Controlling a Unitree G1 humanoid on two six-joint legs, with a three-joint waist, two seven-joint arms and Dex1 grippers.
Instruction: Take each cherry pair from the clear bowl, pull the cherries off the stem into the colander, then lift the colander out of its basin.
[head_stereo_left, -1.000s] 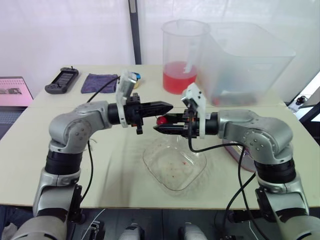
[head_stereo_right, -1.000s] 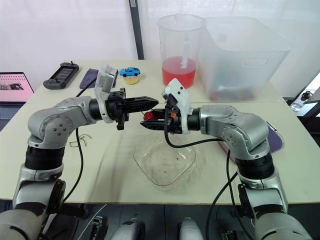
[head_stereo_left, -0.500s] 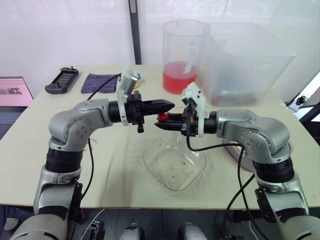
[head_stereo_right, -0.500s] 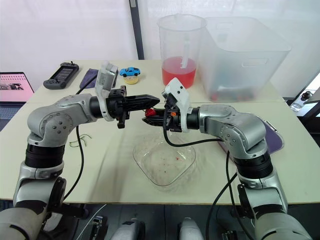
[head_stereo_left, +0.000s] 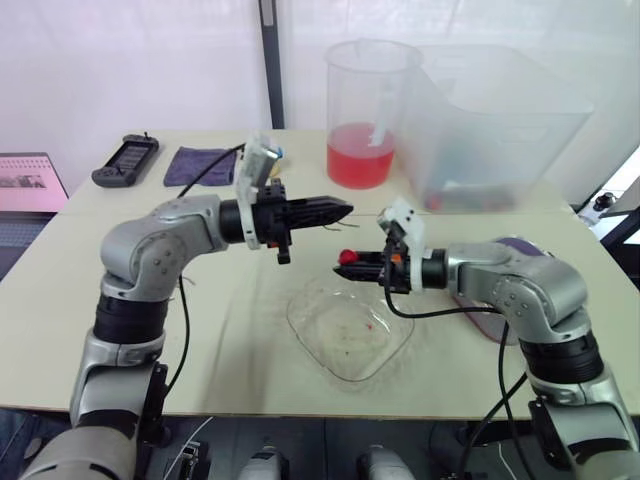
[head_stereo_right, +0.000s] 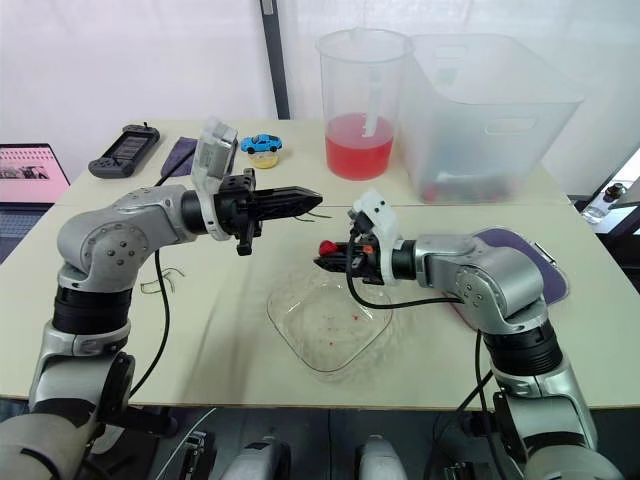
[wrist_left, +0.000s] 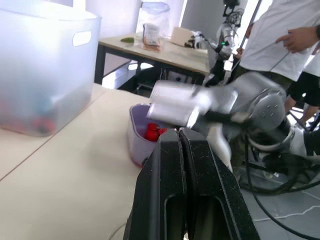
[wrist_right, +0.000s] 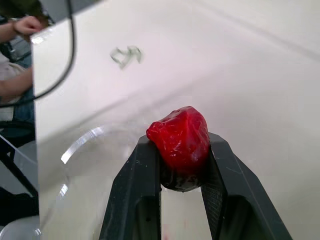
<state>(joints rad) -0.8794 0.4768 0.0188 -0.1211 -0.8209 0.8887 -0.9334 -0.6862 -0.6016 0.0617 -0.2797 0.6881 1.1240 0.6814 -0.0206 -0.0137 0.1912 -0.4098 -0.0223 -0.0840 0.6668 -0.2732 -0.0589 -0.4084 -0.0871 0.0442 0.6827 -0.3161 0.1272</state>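
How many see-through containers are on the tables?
4. The shallow clear bowl sits nearest the robot, the tall jug of red liquid stands at the back, and the big frosted tub is just right of it. I see another clear one on the other table in the background.

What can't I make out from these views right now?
- Colander: eye views, the right arm hides most of it.
- Stem at the shut left jaws: too small to confirm, either eye view.
- Tub contents: eye views, its frosted wall blurs them.
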